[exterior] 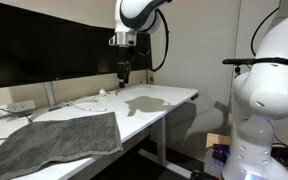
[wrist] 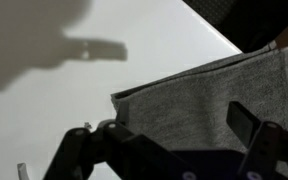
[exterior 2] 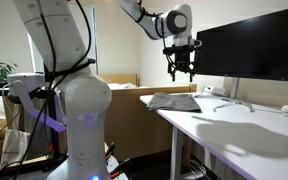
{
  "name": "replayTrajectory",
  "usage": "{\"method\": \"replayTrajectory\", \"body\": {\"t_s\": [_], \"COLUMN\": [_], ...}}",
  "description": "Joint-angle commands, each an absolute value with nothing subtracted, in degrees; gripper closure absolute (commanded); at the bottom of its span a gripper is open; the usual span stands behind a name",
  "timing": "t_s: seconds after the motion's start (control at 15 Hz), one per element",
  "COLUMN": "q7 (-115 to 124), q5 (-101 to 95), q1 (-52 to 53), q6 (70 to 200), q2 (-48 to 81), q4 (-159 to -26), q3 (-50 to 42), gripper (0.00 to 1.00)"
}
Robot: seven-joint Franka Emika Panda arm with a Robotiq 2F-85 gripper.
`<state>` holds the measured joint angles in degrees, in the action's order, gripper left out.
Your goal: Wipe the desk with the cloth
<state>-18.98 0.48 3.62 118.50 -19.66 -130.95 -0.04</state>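
Observation:
The dark grey cloth (exterior: 59, 140) lies spread flat at one end of the white desk (exterior: 169, 98). In an exterior view the cloth (exterior 2: 174, 101) shows at the desk's (exterior 2: 244, 135) far end. My gripper (exterior: 123, 72) hangs well above the desk, pointing down, beyond the cloth's edge. Seen from the other side, the gripper (exterior 2: 180, 72) is high over the cloth end of the desk. In the wrist view the gripper (wrist: 164, 120) is open and empty, with the cloth (wrist: 204, 95) far below it and bare desk (wrist: 44, 110) beside it.
Black monitors (exterior: 44, 45) stand along the desk's back edge. A power strip (exterior: 19, 106), thin cables (exterior: 79, 104) and a small white object (exterior: 102, 92) lie near them. A large white robot body (exterior 2: 79, 110) stands beside the desk.

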Motion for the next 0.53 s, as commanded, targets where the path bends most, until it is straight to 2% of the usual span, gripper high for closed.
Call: {"method": "replayTrajectory", "body": {"t_s": [0.0,0.47], "q7": [-9.7,17.9], "q5": [0.0,-9.1], "q1": [5.7,8.1], "q6": [123.3,131.8], "q2": [-19.0,-11.8], "q4": [-131.8,-128.6], "q3": [4.5,17.9], "gripper": [0.00,0.00]}}
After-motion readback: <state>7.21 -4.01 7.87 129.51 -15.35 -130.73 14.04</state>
